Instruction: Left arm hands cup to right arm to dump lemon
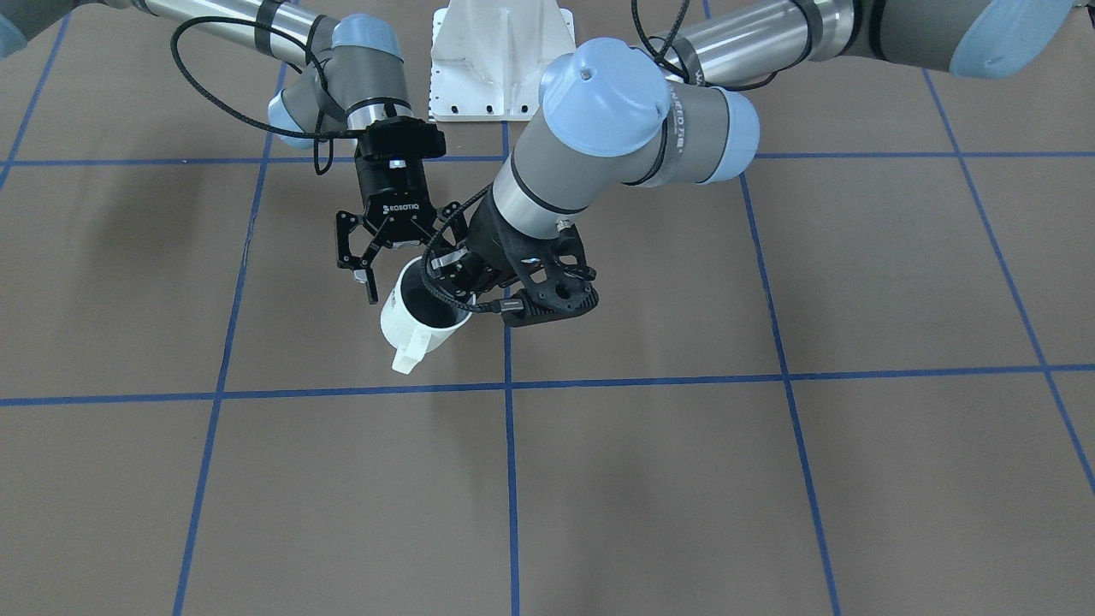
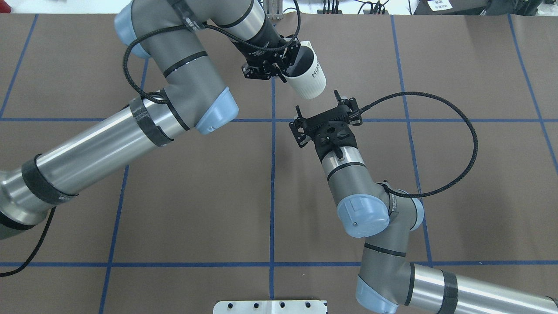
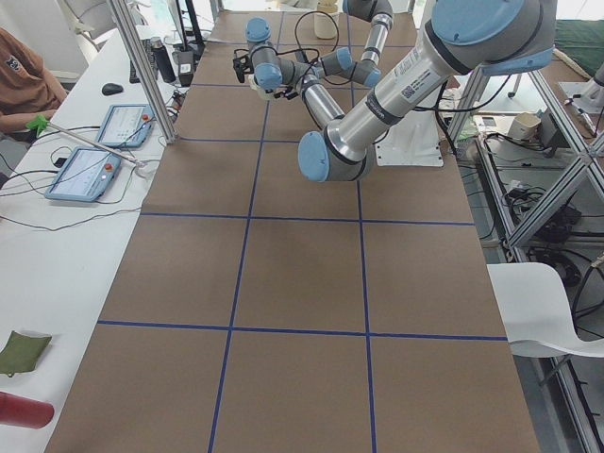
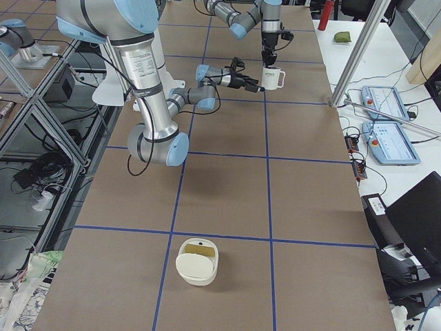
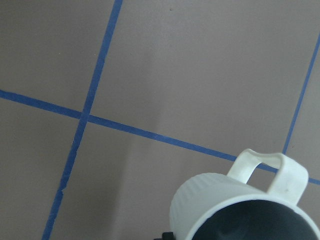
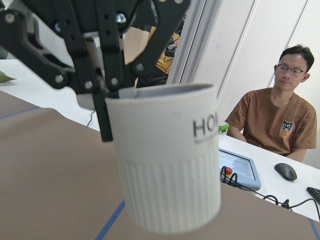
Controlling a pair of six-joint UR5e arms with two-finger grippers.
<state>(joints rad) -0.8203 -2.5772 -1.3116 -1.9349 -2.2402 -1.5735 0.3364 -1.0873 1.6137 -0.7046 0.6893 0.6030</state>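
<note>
Lettering (image 6: 205, 128) on cup (image 6: 170, 190): right wrist view; handle (image 5: 270, 159): left wrist view.

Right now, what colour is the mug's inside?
Dark grey; the mug shows it best in the left wrist view.

Left arm reaches forward past centre, wrist tilted, left gripper (image 2: 279, 69) clamped on the rim of the cup (image 2: 310, 83), which hangs in the air. Right arm extends forward from a bent elbow. Right gripper (image 1: 395, 261) faces the cup at close range, fingers (image 1: 369, 287) spread wide.
</note>
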